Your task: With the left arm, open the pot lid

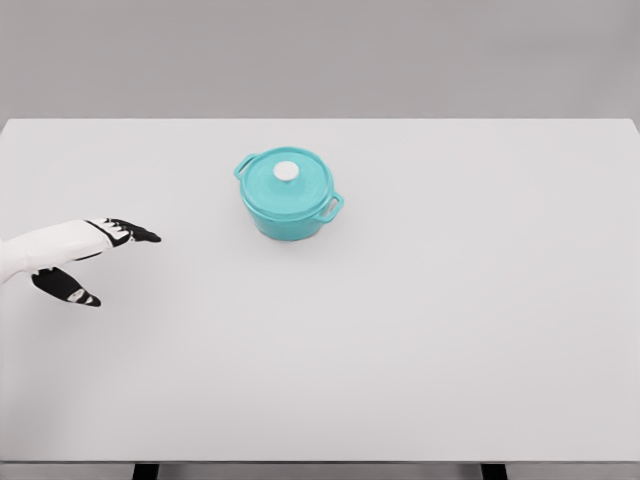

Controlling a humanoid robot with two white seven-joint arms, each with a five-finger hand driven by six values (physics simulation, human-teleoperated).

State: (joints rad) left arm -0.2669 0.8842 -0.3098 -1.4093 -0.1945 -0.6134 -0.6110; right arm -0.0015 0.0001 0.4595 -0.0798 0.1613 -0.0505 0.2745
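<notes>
Teal pot (288, 197) with its lid (287, 180) in place, standing on the white table (420, 330) nearer the far edge, slightly left of centre. Left hand (100, 255) near the left edge, fingers spread and empty, well apart from the pot.

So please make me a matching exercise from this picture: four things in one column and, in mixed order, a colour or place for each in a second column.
Things:
1. pot
2. knob
3. left hand
4. table

Descriptions:
A. white, in the middle of the lid
B. teal, with a handle on each side
C. pale and wide, carrying the pot
D. at the picture's left, fingers spread, holding nothing

Pairs: 1-B, 2-A, 3-D, 4-C
</notes>
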